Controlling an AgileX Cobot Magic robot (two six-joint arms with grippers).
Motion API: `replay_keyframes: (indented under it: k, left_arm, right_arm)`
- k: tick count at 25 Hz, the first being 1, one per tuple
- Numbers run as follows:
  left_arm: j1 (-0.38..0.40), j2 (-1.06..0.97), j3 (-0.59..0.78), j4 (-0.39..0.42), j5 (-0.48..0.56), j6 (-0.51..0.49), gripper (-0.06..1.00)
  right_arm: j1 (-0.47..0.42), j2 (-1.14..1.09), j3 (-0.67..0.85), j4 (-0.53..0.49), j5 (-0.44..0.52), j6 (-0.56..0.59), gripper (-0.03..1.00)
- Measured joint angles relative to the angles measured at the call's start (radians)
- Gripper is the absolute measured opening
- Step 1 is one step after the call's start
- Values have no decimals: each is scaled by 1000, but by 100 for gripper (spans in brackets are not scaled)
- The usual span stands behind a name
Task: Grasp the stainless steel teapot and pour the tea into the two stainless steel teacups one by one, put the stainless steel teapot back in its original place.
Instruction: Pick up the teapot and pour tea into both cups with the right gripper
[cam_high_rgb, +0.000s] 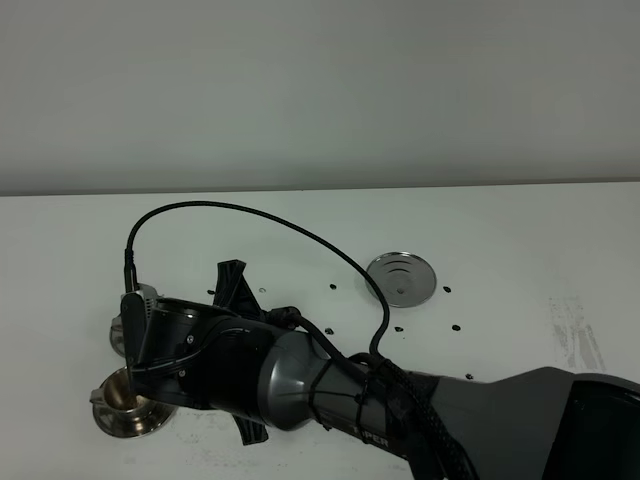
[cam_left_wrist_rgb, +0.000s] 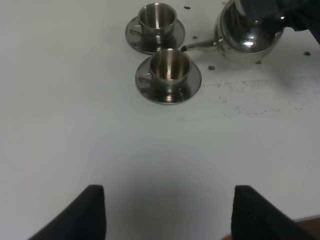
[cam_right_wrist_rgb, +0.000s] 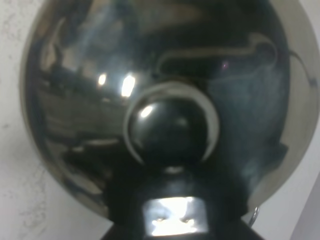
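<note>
Two cups on the tabletop (cam_left_wrist_rgb: 75, 125): near cup (cam_left_wrist_rgb: 170, 70), far cup (cam_left_wrist_rgb: 156, 20), saucers touching. Teapot (cam_left_wrist_rgb: 248, 35) — clenched in the right tool (cam_high_rgb: 150, 345), off its disc (cam_high_rgb: 403, 277), spout at the near cup's rim, likely for pouring. Left tool (cam_left_wrist_rgb: 170, 192) — released, empty, standing clear.

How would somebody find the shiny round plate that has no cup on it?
Start on the white table and follow the looping black cable to where it drops. Just right of it lies the flat steel disc, alone. Unlike the saucers on the left, it holds no cup and shows rings.
</note>
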Motion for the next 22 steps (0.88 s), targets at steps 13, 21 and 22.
replay_keyframes:
  k: [13, 21, 22]
  left_arm:
    - [0, 0, 0, 0, 0, 0, 54]
    - [0, 0, 0, 0, 0, 0, 54]
    - [0, 0, 0, 0, 0, 0, 54]
  right_arm:
    - [0, 19, 0, -40, -15, -6, 18]
    - [0, 19, 0, -72, -19, -15, 18]
    - [0, 19, 0, -73, -19, -15, 18]
